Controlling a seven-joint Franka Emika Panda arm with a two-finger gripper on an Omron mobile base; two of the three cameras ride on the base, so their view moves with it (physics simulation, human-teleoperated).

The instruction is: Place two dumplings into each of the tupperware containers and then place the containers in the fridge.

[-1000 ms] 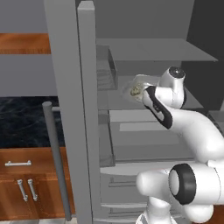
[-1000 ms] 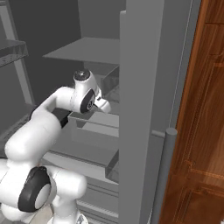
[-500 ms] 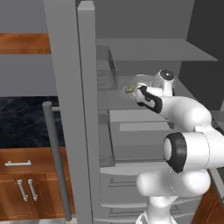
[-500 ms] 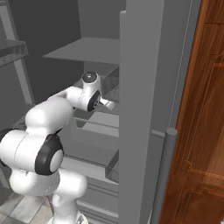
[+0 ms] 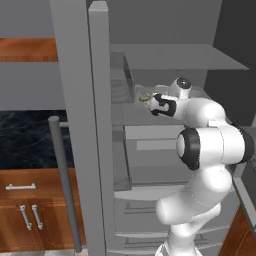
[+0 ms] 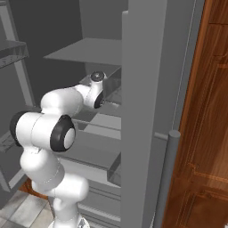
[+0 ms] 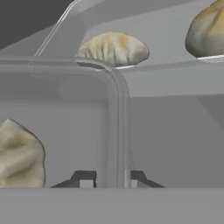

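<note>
My two-finger claw (image 7: 108, 179) is clamped on the raised rim of a shallow pale grey translucent tupperware container (image 7: 114, 113) holding a lumpy beige dumpling (image 7: 18, 155); two more dumplings (image 7: 114, 48) lie beyond, inside the tall grey metallic fridge (image 5: 165, 57).

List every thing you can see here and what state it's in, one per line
Fridge: door open, shelves showing.
Near tupperware container: held just above a fridge shelf, rim between the fingertips, one dumpling in sight inside.
Far tupperware container: behind it, with two dumplings.
Gripper: shut on the near container's rim.
Lower cabinet doors: closed.
</note>
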